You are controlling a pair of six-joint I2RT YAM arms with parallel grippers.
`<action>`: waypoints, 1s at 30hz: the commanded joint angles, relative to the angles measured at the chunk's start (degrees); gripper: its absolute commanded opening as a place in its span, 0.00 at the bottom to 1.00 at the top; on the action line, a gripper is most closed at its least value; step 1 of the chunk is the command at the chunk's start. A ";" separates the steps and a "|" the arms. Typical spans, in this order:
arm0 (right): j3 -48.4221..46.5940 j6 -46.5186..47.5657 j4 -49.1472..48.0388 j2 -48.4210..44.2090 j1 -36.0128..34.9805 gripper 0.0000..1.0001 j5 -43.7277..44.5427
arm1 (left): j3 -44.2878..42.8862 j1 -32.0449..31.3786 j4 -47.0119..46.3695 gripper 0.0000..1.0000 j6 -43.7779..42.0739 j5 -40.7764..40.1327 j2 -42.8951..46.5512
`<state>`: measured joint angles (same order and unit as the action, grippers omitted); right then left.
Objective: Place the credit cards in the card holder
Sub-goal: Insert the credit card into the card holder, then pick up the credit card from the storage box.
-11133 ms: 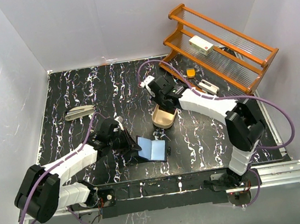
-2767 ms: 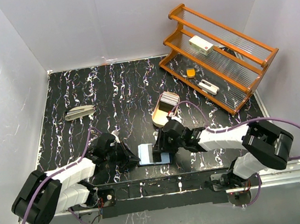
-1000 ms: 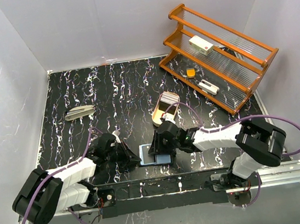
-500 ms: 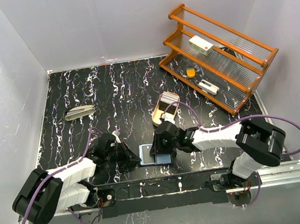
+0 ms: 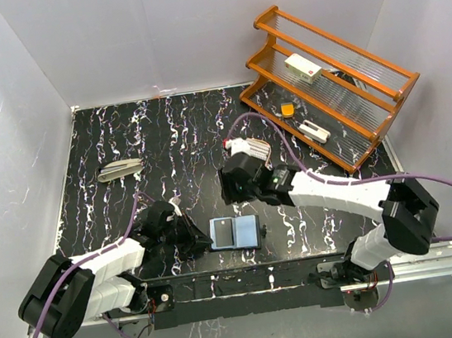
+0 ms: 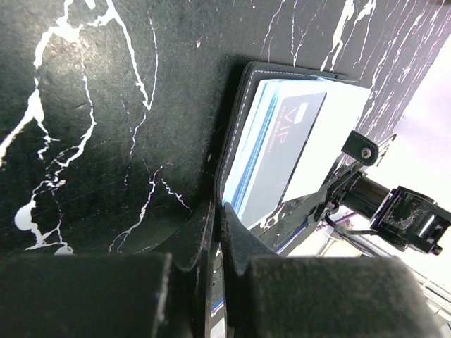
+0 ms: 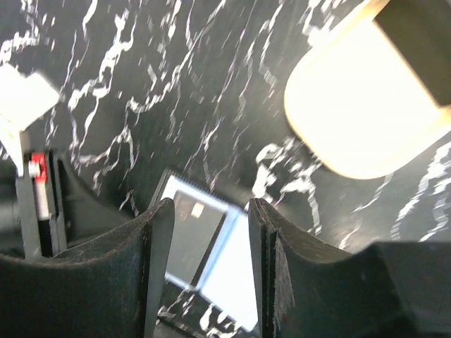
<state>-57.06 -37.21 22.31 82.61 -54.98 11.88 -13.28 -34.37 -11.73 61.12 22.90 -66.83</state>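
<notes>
The card holder [image 5: 236, 233] lies open at the desk's [image 5: 121, 133] 6 o'clock, one credit card [image 6: 271, 155] inside. My left claw [image 5: 200, 237] clamps its 9 o'clock edge; my right claw [image 7: 208, 232] hangs open, empty. A cream tray [image 7: 359, 105] sits at 1 o'clock.

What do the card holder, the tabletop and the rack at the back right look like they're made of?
The card holder looks like leather or faux leather: matte black, with pale stitching along its edge. The tabletop is black with white marble-like veining and a dull sheen; it may be a printed mat or laminate. The rack has a glossy orange-brown wooden frame and ribbed, clear shelves, plastic or glass.
</notes>
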 commanded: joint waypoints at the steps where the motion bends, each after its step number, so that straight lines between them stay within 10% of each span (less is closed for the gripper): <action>1: -8.82 13.72 7.43 2.40 4.12 0.45 9.26 | 1.14 -0.52 3.58 0.00 -0.83 -0.61 1.27; 30: -26.51 45.75 5.61 28.61 18.48 0.71 18.67 | 0.84 -0.52 1.59 0.00 -1.36 -0.07 -0.91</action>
<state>-80.49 5.78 29.76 110.10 -37.06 27.83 -13.06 -34.61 -11.79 61.06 23.16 -66.74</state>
